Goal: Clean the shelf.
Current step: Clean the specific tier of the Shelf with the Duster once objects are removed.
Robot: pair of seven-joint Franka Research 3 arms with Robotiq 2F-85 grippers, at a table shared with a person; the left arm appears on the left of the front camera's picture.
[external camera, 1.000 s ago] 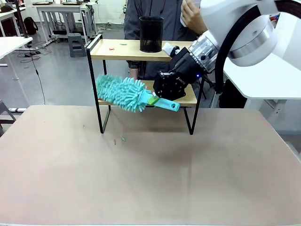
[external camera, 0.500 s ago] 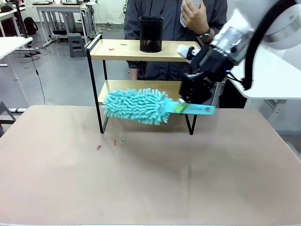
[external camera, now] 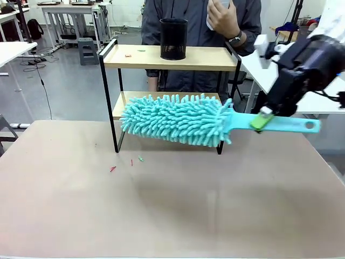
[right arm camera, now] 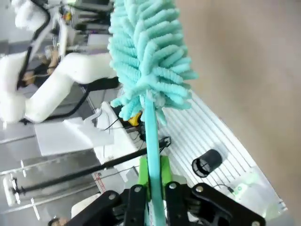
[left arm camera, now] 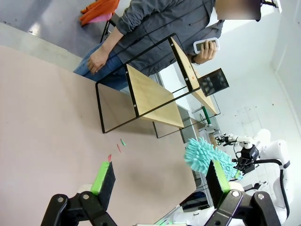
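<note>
Your worktop [external camera: 172,216] carries the shelf [external camera: 207,56] at its far edge. The teal duster [external camera: 178,120] hangs before the lower board, handle clamped in your right jaws; left jaws stand wide. Scraps [external camera: 112,169] lie near the left leg.

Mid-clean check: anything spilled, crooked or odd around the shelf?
A few small red and green scraps lie on the table by the shelf's front left leg, and two more bits sit on its top board. The shelf stands straight; nothing looks damaged.
</note>
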